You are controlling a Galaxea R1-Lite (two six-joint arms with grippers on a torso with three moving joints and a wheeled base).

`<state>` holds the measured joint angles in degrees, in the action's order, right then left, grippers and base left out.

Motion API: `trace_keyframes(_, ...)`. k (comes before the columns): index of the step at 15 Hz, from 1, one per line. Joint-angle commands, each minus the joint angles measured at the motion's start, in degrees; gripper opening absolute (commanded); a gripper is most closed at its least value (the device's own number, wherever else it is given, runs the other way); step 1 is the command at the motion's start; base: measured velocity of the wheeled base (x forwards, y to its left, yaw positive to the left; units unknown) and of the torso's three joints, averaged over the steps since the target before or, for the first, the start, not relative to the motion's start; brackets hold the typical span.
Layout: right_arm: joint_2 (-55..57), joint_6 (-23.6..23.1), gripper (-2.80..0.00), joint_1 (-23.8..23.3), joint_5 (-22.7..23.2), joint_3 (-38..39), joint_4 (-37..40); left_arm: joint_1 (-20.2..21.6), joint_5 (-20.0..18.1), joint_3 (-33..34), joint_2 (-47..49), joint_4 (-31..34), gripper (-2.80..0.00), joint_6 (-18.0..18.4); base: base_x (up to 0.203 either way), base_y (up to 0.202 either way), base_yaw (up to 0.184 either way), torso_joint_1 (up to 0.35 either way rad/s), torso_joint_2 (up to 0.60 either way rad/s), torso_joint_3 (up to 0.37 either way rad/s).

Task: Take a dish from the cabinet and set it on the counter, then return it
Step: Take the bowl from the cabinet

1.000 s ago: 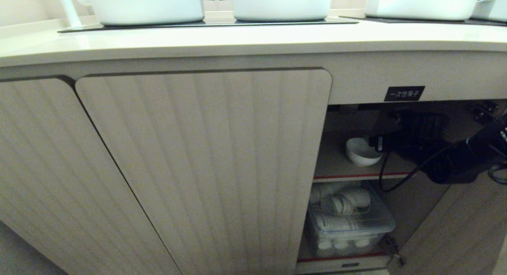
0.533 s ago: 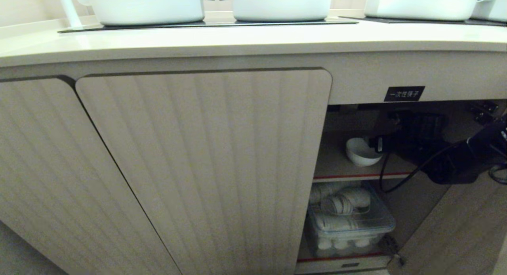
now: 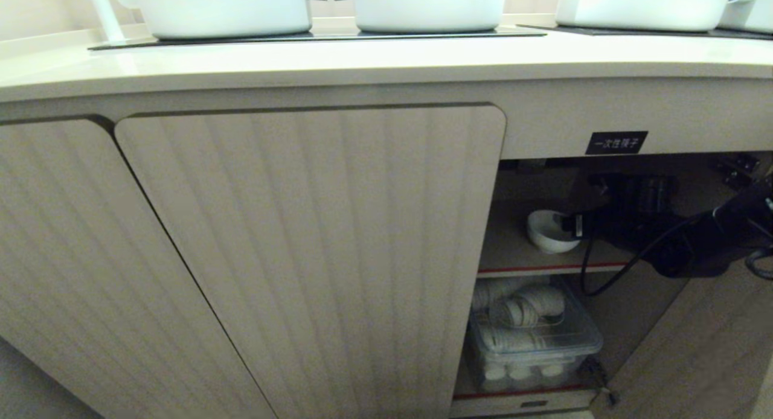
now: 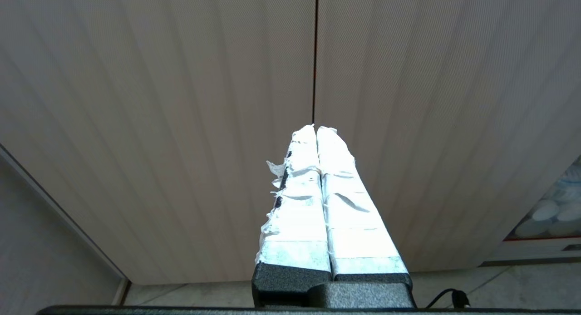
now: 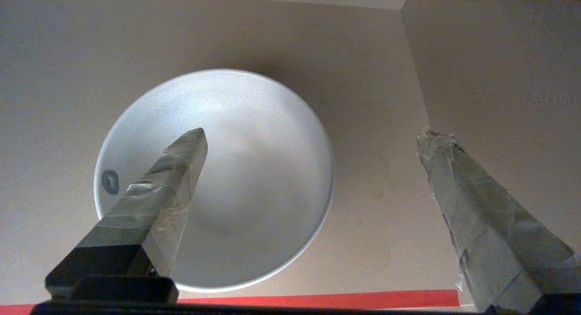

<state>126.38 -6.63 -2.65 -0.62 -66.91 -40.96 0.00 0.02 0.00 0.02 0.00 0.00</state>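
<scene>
Right gripper [image 5: 313,138] reaching into the open cabinet [image 3: 314,256], fingers spread wide around the dish [image 3: 546,232].

In the right wrist view one taped finger [image 5: 174,179] hangs over the bowl's hollow, the other outside its rim; no grip shows. The arm enters from 3 o'clock, nearly level, and since a second ago has eased slightly lower over the shelf [image 3: 513,256], where the dish sits unmoved. At 1 o'clock from the dish, a black label [image 3: 616,142] carries white characters: 一次性筷子. Left gripper [image 4: 315,131], tips pressed together, faces closed doors.
</scene>
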Motion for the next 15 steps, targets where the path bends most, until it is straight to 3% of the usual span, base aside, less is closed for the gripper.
trace_keyframes(1, 0.0, 0.0, 0.0, 0.0, 0.0, -0.2, 0.5, 0.0, 0.0, 0.0, 0.0, 0.0, -2.8, 0.0, 0.0, 0.0, 0.0, 0.0, 0.0, 0.0)
trace_keyframes(15, 0.9, -1.7, 0.0, -0.2, -0.1, -2.6, 4.3, 0.0, 0.1, 0.0, 0.0, 0.0, -2.8, 0.0, 0.0, 0.0, 0.0, 0.0, 0.0, 0.0)
